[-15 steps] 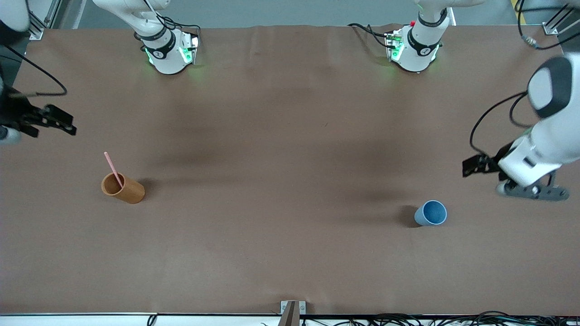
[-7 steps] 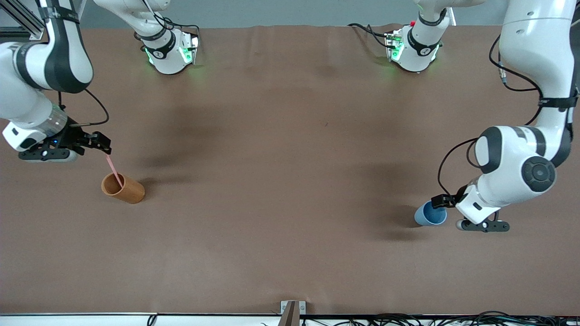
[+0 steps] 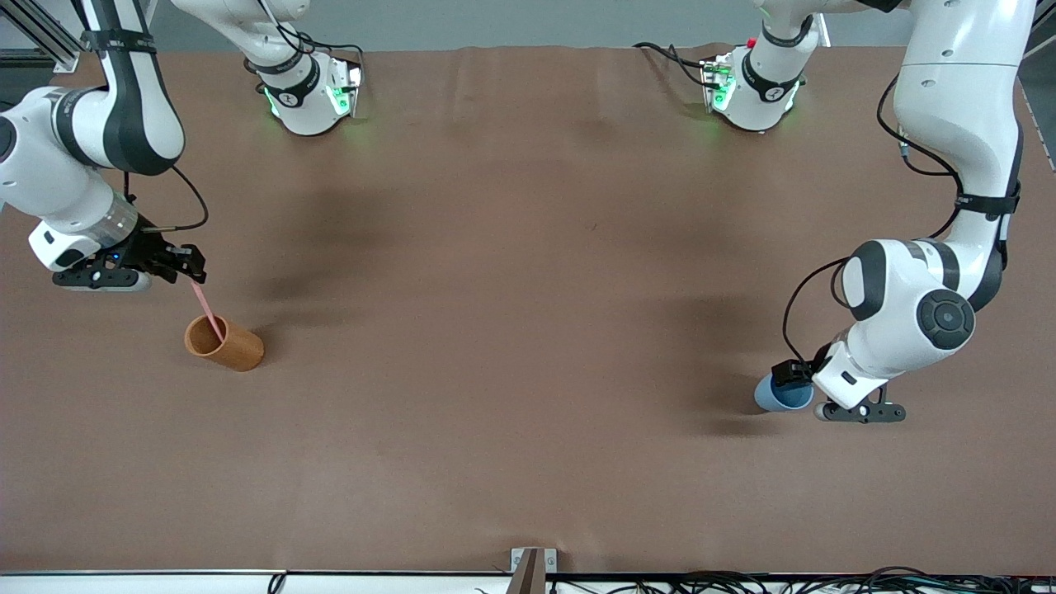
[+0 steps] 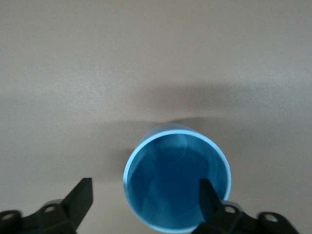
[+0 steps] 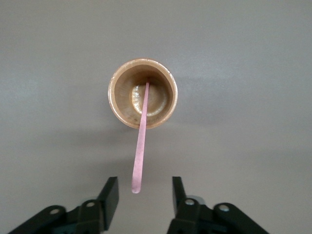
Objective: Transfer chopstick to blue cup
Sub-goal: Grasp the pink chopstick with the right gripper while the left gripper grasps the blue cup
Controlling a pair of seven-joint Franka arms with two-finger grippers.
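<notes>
The pale pink chopstick (image 3: 204, 304) leans in the orange-brown cup (image 3: 224, 344) toward the right arm's end of the table. My right gripper (image 3: 191, 266) is open just above the cup, and the stick's top end (image 5: 138, 170) sits between its fingers (image 5: 111, 195) untouched. The orange-brown cup (image 5: 142, 93) shows below it. The blue cup (image 3: 774, 399) stands upright toward the left arm's end. My left gripper (image 3: 785, 374) is open low over it; in the left wrist view one finger (image 4: 208, 197) is over the blue cup's (image 4: 178, 180) opening and the other is outside the rim.
The brown table cover (image 3: 511, 330) is bare between the two cups. Both arm bases (image 3: 309, 91) stand along the table edge farthest from the front camera. A small bracket (image 3: 532, 565) sits at the edge nearest that camera.
Both arms have come in from the table's ends. My right gripper reached the chopstick's top end; my left gripper came down over the blue cup and now covers part of it.
</notes>
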